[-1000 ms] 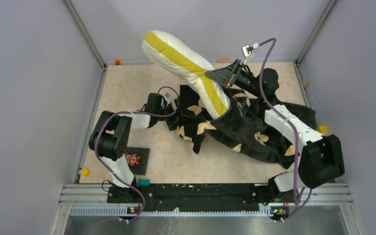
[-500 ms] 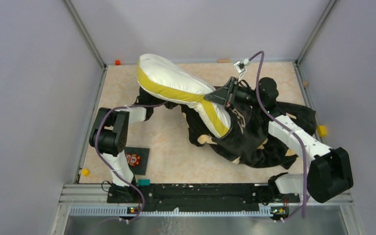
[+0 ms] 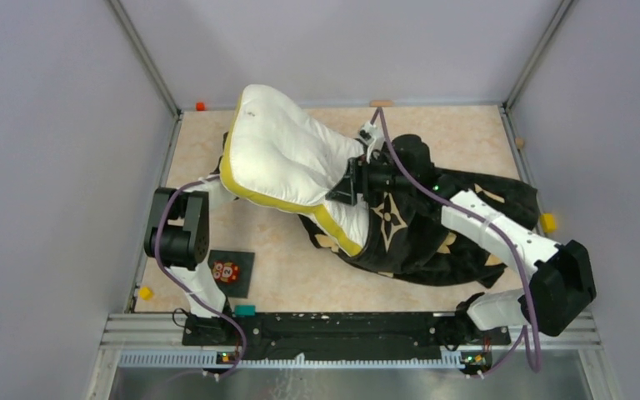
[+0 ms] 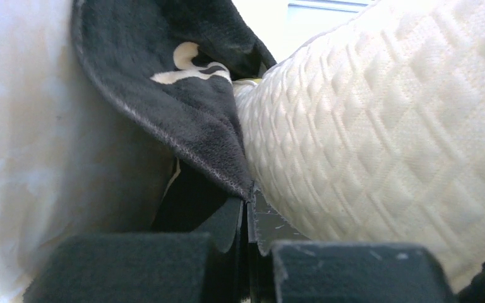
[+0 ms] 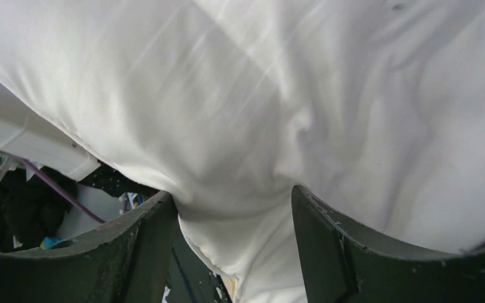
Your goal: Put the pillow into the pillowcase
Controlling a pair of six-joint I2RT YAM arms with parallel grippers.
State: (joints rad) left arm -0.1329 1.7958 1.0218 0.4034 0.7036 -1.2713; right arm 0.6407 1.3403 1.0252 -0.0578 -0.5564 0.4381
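The white quilted pillow (image 3: 287,158) with its yellow band lies tilted across the table's far middle. Its lower right end is inside the mouth of the black flower-printed pillowcase (image 3: 421,237). My left gripper (image 4: 247,205) is shut on the pillowcase's edge (image 4: 189,126), with the pillow (image 4: 385,139) pressing against it from the right. In the top view the pillow hides that gripper. My right gripper (image 3: 346,179) is at the pillow's right side by the case's mouth. Its jaws stand apart in the right wrist view (image 5: 230,202), with a bulge of white pillow fabric (image 5: 246,126) between them.
A small dark owl card (image 3: 229,271) lies near the left arm's base. Small blocks sit at the table's edges: yellow (image 3: 144,292), orange (image 3: 201,107), and yellow again (image 3: 547,222). Grey walls enclose the table on three sides.
The pillow has swung down and left, flattening over the left arm. My left gripper shut on the pillowcase edge and moved under the pillow. My right gripper moved down and its jaws opened.
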